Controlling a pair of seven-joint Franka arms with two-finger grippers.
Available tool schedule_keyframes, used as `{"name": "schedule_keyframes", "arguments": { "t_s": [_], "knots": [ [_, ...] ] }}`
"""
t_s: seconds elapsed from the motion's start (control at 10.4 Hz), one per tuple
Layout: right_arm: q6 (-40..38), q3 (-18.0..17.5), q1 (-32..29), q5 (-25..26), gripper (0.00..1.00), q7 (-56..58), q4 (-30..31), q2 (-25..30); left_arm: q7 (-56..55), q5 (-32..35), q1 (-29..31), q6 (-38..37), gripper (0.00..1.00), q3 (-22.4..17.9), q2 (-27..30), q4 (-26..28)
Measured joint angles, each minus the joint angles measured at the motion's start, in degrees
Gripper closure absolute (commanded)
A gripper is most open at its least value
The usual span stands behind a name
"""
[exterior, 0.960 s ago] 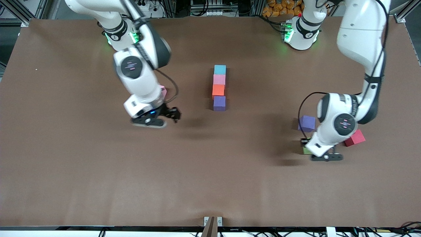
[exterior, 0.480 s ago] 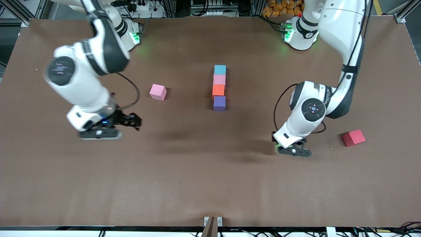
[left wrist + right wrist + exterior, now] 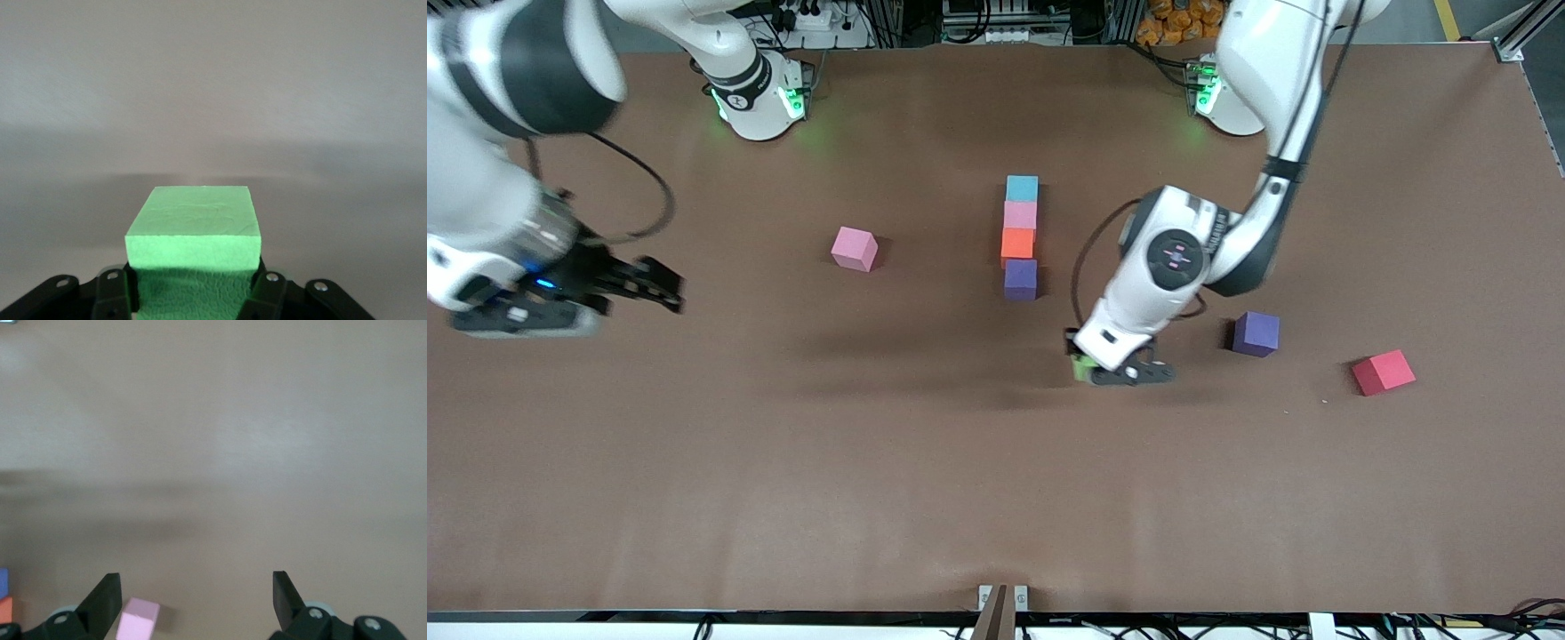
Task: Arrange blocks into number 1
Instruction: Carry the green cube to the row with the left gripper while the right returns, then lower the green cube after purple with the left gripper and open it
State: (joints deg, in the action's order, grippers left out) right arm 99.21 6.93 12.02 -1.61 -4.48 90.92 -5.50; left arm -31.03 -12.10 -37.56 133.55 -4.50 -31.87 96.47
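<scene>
A straight column of four touching blocks stands in the middle of the worktop (image 3: 694, 498): the light blue block (image 3: 1022, 188) farthest from the front camera, then the pink block in the column (image 3: 1020, 214), the orange block (image 3: 1017, 243) and, nearest of the four, the purple block in the column (image 3: 1020, 278). That reads as the stem of the 1, so the figure looks well begun but not finished. The left gripper (image 3: 1089, 366) hangs over the worktop toward the left arm's end of the column and a little nearer the front camera than its purple end, its fingers (image 3: 265, 288) clamped on the green block (image 3: 193, 230), which the left wrist view shows held up off the surface. Judging by this, the green block is the piece now in hand, likely to lengthen the stem. Three blocks lie loose: a second pink block (image 3: 855, 248) toward the right arm's end of the column, and a second purple block (image 3: 1256, 333) and the red block (image 3: 1383, 372) toward the left arm's end. The right gripper (image 3: 660, 291) is moving up and away over bare worktop at the right arm's end, fingers (image 3: 105, 597) apart and empty.
</scene>
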Motion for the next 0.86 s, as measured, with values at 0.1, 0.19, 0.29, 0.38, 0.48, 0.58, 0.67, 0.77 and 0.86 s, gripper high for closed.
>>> {"name": "schedule_keyframes", "arguments": {
  "t_s": [0.1,0.19,0.29,0.38,0.48,0.58,0.67,0.77,0.86],
  "knots": [
    [-2.16,0.03,-2.0,0.1,0.0,2.57,-0.26,1.79,-2.82,-1.12,-2.16,-0.03,1.0,-0.04,-0.66,-0.4],
    [-4.08,0.05,-3.79,0.22,0.0,4.4,-0.3,3.33,-5.73,-1.41,-3.86,-0.04,1.0,-0.08,-1.49,-0.49],
    [-5.69,0.07,-5.6,0.3,0.0,6.04,-0.3,4.36,-8.08,-1.41,-5.29,-0.04,1.0,-0.11,-2.31,-0.54],
    [-6.5,0.1,-7.13,0.36,0.0,7.49,-0.28,4.97,-9.32,-1.41,-6.39,-0.03,1.0,-0.14,-2.89,-0.61],
    [-6.71,0.13,-8.17,0.66,0.0,8.22,-0.27,5.27,-9.66,-1.42,-7.0,-0.27,1.0,-0.16,-3.18,-0.62],
    [-6.77,0.18,-8.49,1.18,0.0,8.12,-0.27,5.39,-9.68,-1.44,-7.25,-0.87,1.0,-0.2,-3.34,-0.62],
    [-6.79,0.14,-8.5,1.59,0.0,7.57,-0.27,5.45,-9.68,-1.44,-7.54,-1.18,1.0,-0.21,-3.61,-0.63],
    [-6.93,-0.04,-8.49,1.7,0.0,7.09,-0.27,5.49,-9.68,-1.44,-7.96,-1.22,1.0,-0.21,-4.07,-0.63],
    [-7.4,-0.28,-8.47,1.72,0.0,6.99,-0.27,5.55,-9.68,-1.44,-8.54,-1.22,1.0,-0.21,-4.66,-0.63]
  ]
}}
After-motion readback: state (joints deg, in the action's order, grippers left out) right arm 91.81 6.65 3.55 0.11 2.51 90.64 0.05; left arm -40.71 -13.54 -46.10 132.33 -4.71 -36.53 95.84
